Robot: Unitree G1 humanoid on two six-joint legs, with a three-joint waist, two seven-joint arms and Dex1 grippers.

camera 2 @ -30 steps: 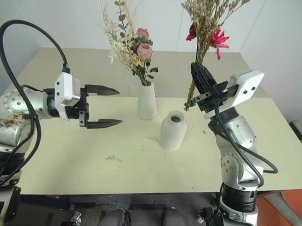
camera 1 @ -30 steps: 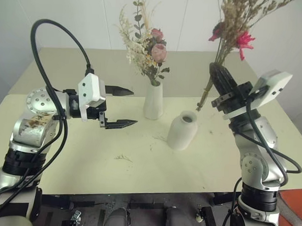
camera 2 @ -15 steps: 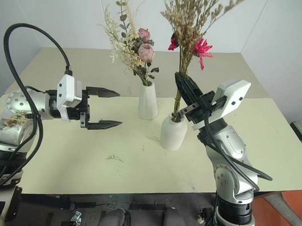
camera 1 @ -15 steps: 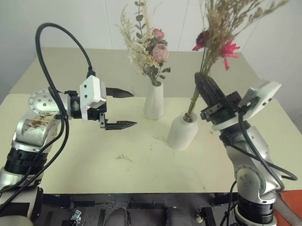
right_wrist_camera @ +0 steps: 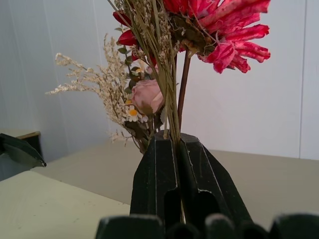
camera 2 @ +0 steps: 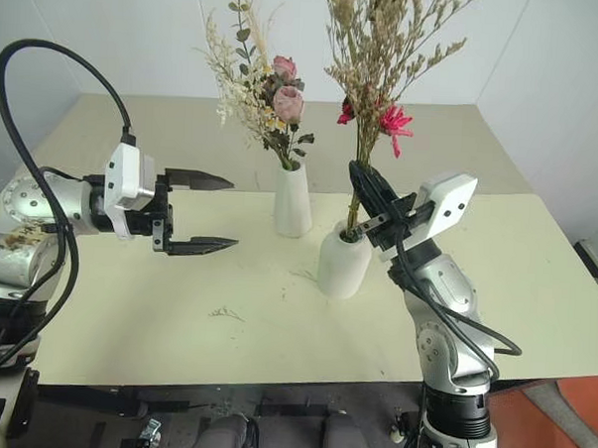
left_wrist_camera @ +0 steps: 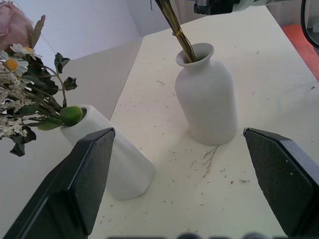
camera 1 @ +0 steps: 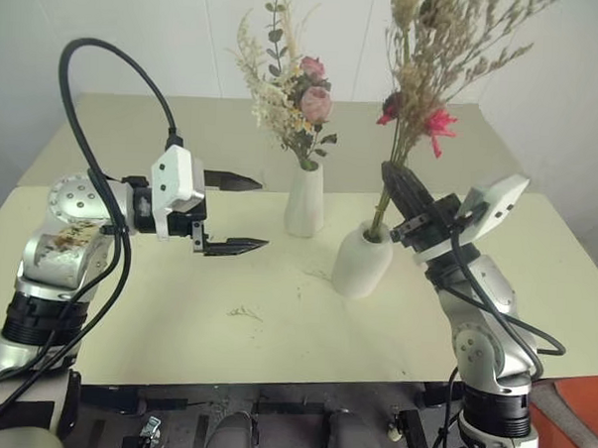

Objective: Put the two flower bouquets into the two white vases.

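left eye view has the right gripper [camera 1: 398, 189] clamped on the stems of the slim bouquet [camera 1: 425, 66], whose stem ends sit inside the mouth of the rounded vase [camera 1: 360, 258] on the table [camera 1: 275, 312]. the bushy bouquet [camera 1: 290, 95] is already standing in the tall vase [camera 1: 304, 199] just behind and to the left, so this is the last insertion, and it looks about halfway in. the left gripper [camera 1: 235, 213] hangs open over the table, well apart from both vases and holding nothing

to finish well, the stems want to go straight down the neck rather than at a slant; the bundle leans against the rim on one side, and pushing along that lean could tip the rounded vase, which nothing steadies. lower slowly until the stems bottom out, with the black fingers [right_wrist_camera: 164, 179] kept clear above the rim, then part them gently so no sprig snags. the top-heavy head may swing toward the bushy bouquet on release
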